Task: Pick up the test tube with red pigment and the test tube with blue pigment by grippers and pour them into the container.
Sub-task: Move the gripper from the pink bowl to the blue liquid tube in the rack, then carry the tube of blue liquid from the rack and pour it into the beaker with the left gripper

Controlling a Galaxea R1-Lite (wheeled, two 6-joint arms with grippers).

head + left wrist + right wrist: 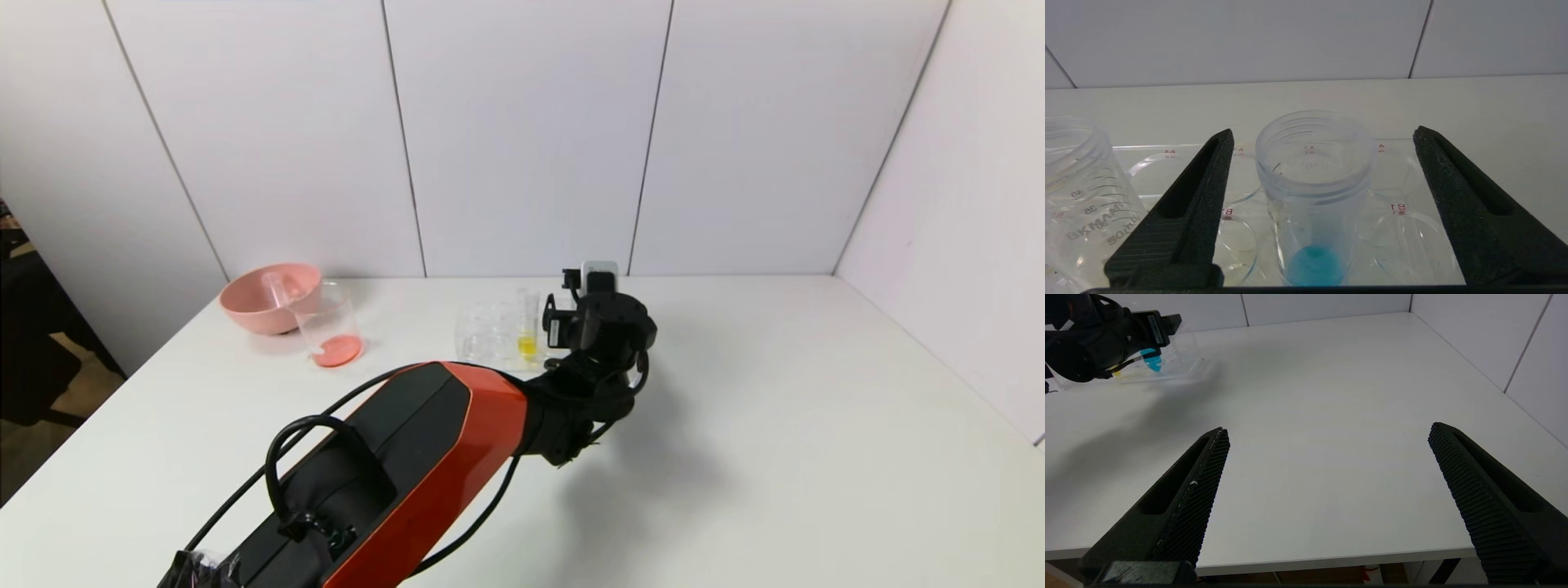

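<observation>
From the head view, the left arm reaches across the worktop (775,457) to the clear tube rack (490,333), its left hand (571,314) hidden behind the wrist, so the spread of its fingers cannot be read here; a yellow-liquid tube (528,327) stands in the rack, and far to the left the container (329,324) already holds red-orange liquid, just beside the pink bowl (268,296), with a clear tube lying in the bowl. I judge the red pour done and the blue pick-up in hand. In the left wrist view, the left hand (1324,136) is spread wide, one finger on each side of the test tube with blue pigment (1314,196), neither touching it; the tube stands upright in the rack, open-mouthed with a threaded rim, bright blue liquid pooled at its bottom. The next move likely calls for closing squarely on the tube below the rim, then lifting straight up clear of the rack. In the right wrist view, the right hand (1329,435) hovers wide and idle over bare worktop, well apart from the rack, where the blue tip shows under the left arm.
</observation>
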